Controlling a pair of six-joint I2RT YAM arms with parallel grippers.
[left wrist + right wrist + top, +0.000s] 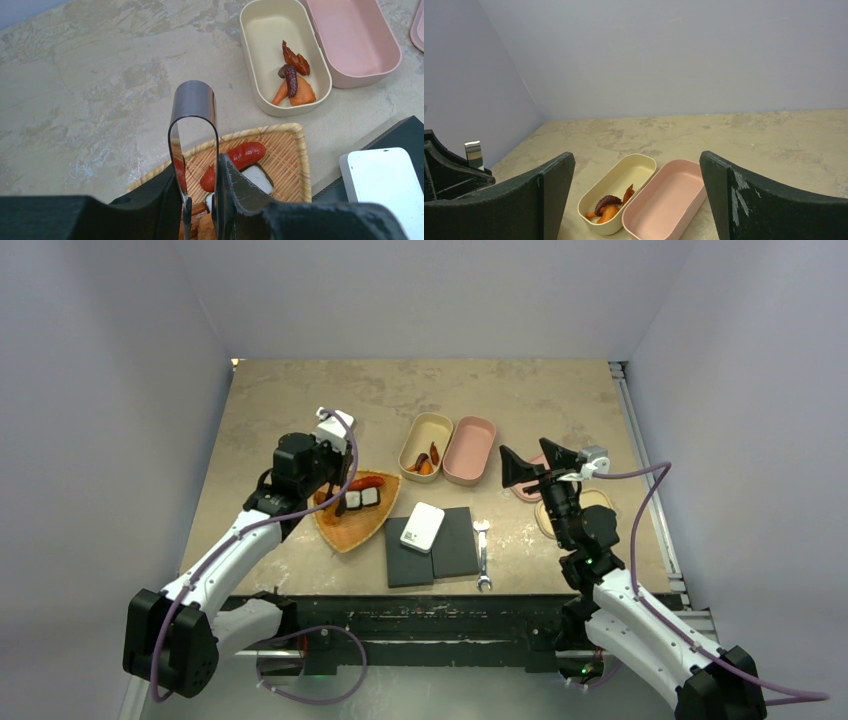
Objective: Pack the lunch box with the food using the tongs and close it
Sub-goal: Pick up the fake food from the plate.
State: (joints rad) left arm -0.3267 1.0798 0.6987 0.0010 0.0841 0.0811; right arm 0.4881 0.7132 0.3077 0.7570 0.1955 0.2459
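Observation:
My left gripper (200, 200) is shut on the tongs (194, 107), whose steel loop rises between the fingers (245, 195). Their black tips hang over the woven basket (300, 155), near orange and brown pieces at the bottom edge; whether they pinch one is hidden. In the basket lie a red sausage (245, 154) and two black-and-white pieces (257, 177). The cream lunch box (260, 60) holds several food pieces (292, 82). Touching it is an empty pink lunch box (350, 45). My right gripper (540, 465) hovers open to the right of both boxes, holding nothing.
A white case (422, 526) lies on two dark pads (445, 550) near the front edge, with a silver wrench (482, 555) beside them. A pink lid (530, 485) and a cream lid (600, 502) lie under the right arm. Grey walls enclose the table.

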